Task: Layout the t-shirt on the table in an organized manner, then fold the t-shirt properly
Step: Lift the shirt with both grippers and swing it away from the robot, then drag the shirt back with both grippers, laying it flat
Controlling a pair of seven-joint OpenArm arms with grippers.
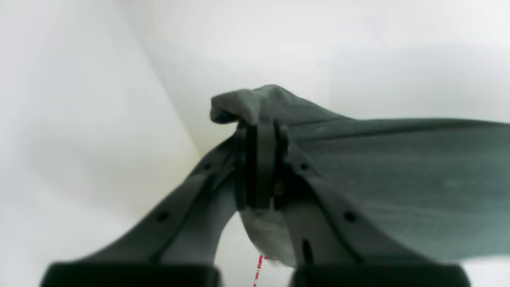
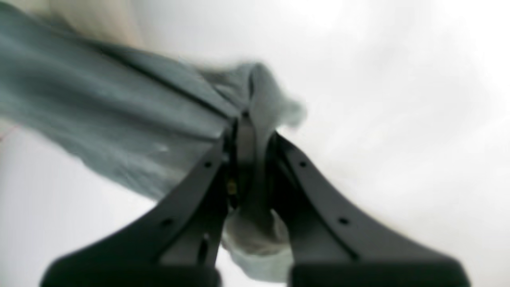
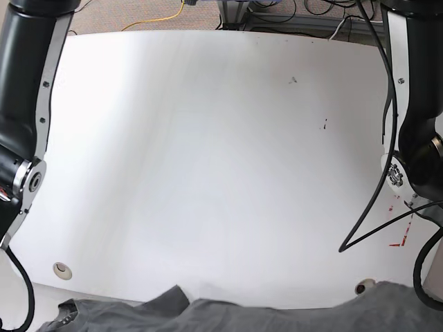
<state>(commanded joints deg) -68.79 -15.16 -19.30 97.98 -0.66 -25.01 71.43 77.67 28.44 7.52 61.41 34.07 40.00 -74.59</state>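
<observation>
The left end effector (image 1: 261, 167), a pair of black plastic fingers seen from its own wrist camera, is clenched on a bunched corner of the dark charcoal-grey cotton t-shirt (image 1: 398, 179). The cloth sweeps away from that pinch toward the right of the view as a taut, lifted sheet. A lighter flap hangs below the fingers, and a scrap of red tape (image 1: 259, 265) shows on the white surface underneath.

The right end effector (image 2: 249, 159) matches it, its black fingers clamped on another bunched corner. From there the grey cloth (image 2: 99, 115) stretches off toward the left of that view. So each arm grips one end and the shirt spans between them, its long axis running from one grip to the other. Neither arm is nearer, as both already have it.

In the base view the shirt (image 3: 228, 315) appears only as a dark wrinkled band along the near edge of the glossy white desk (image 3: 208, 152). It crosses almost the whole width, just in front of the two round grommet holes (image 3: 63, 270). The grips themselves are out of sight there, below the picture.

Beyond that band the desk lies in front of the arms, reaching to its far curved edge. A few dark specks (image 3: 323, 126) sit far right, and red tape marks show by the left arm (image 3: 415, 104). To my eye the layout turns on carrying the stretched span forward, away from the near edge, with both grips level so the cloth lands flat.
</observation>
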